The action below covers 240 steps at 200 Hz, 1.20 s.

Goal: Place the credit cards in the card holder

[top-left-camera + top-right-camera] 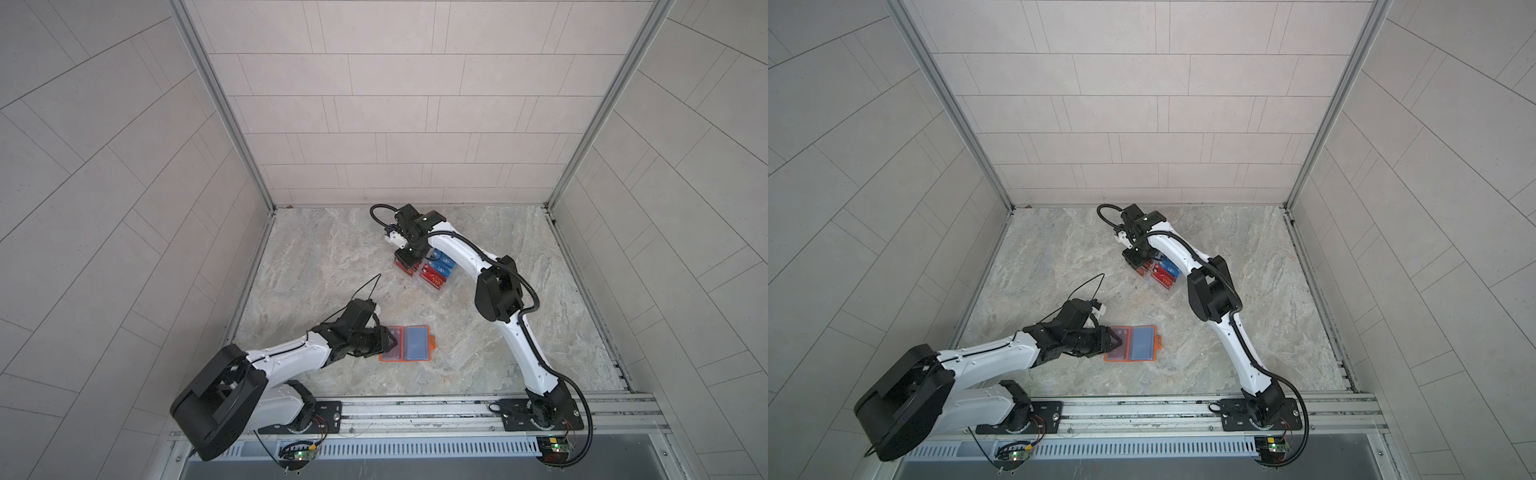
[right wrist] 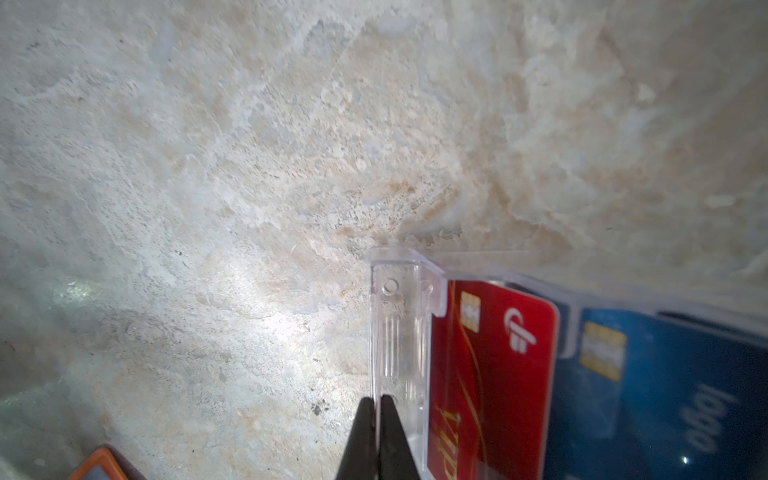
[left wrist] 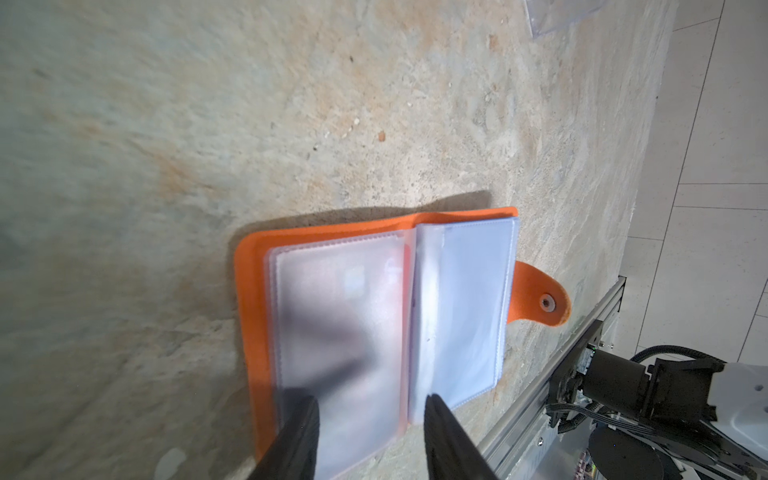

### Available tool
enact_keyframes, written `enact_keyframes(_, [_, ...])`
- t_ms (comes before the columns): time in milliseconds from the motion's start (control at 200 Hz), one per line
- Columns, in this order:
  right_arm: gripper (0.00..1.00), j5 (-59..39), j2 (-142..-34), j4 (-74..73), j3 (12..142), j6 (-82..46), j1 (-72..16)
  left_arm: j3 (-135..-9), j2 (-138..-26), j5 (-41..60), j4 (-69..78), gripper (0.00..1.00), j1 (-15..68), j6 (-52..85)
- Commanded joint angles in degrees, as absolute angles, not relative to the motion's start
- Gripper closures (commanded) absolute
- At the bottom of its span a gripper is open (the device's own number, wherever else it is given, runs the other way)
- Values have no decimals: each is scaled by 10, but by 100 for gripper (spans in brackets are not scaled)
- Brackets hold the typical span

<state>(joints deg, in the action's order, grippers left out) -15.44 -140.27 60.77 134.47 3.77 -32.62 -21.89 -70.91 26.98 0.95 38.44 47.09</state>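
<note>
Two fingers of the right gripper [image 2: 377, 405] press together at the side wall of the clear stand [image 2: 399, 332]; inside, a red card [image 2: 490, 374] and a blue card [image 2: 665, 395] read "VIP". The left gripper [image 3: 370, 415], spread, hovers over the open card holder [image 3: 245, 299] near the rail [image 3: 540, 386]; bare table [image 1: 332, 266] lies between.

This is a robot test cell in a lab. 3 tile-patterned panel walls [image 1: 374, 104], held in aluminium posts [image 1: 226, 108], box in the marble-look tabletop [image 1: 332, 257] under the right gripper [image 2: 376, 401]. Well behind that gripper, 2 robot arms [image 1: 521, 345] are bolted to an aluminium rail [image 1: 415, 409], with bare circuit boards [image 1: 300, 456] just beyond it.
</note>
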Motion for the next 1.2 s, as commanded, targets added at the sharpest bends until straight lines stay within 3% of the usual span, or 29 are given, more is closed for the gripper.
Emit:
enact_keyframes(0, [100,-168,-1348,627,1362,45,-330,-224,-705,255,-18,54,388,465])
enact_keyframes(170, [100,-205,-1301,618,1334,1,-328,-233,-701,253,-27,54,388,454])
enact_keyframes(315, [100,-273,-1224,572,1233,-65,-328,-242,-702,262,-23,54,388,446])
enact_keyframes(446, [100,-354,-1109,485,1051,-144,-331,-248,-684,260,-18,54,388,445])
enact_keyframes(716, [100,-395,-908,310,694,-326,-374,-264,-701,283,-3,54,387,437])
enact_keyframes(916, [100,-404,-864,163,535,-449,-422,-245,-708,279,4,54,388,440])
enact_keyframes(1197, [100,-407,-865,58,446,-511,-434,-214,-706,267,14,56,388,450])
